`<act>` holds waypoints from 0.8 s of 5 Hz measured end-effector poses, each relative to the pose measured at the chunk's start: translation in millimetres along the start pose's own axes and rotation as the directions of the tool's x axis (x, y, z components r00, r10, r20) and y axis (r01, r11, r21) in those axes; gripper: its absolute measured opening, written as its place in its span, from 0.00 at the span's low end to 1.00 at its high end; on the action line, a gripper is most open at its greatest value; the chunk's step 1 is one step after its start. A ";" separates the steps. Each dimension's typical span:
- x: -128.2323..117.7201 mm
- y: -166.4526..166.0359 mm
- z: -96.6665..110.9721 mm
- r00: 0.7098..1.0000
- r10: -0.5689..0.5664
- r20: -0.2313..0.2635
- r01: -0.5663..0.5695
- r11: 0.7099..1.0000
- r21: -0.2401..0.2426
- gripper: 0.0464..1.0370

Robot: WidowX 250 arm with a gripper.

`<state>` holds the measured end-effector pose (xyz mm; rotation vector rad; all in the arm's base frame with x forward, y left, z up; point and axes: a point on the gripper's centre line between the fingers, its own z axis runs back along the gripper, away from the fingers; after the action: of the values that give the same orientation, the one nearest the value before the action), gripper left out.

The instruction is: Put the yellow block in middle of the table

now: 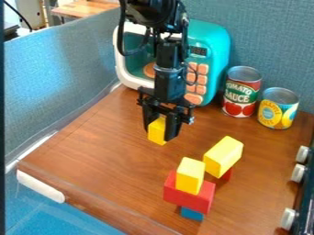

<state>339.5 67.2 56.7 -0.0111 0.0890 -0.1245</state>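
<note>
A brown wood-grain bench (98,137) between blue-grey walls.
A fabric-like back wall (270,41) rises behind the bench, and a matching left wall (55,78) runs slantwise beside it, with a soft patch of light on its face. A pale strip (38,146) lies along the foot of the left wall. Past that wall's top, at the upper left, stand a light wooden table (83,8) and a black cable (19,16). A bright blue surface (36,215) shows at the lower left, and a dark panel (305,193) with white knobs (298,172) lines the right edge.
</note>
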 end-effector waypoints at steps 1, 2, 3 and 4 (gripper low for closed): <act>2.3 2.7 -17.3 0.999 -0.017 -0.033 0.017 1.000 0.002 0.55; 9.7 2.8 -27.4 0.999 -0.045 -0.007 0.045 0.998 0.035 0.55; 17.8 -3.5 -40.8 0.996 -0.086 0.031 0.085 0.996 0.037 0.55; 18.4 -3.9 -41.1 0.996 -0.074 0.042 0.074 0.997 0.010 0.61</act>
<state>353.6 60.9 14.2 -0.0084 0.0455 -0.1988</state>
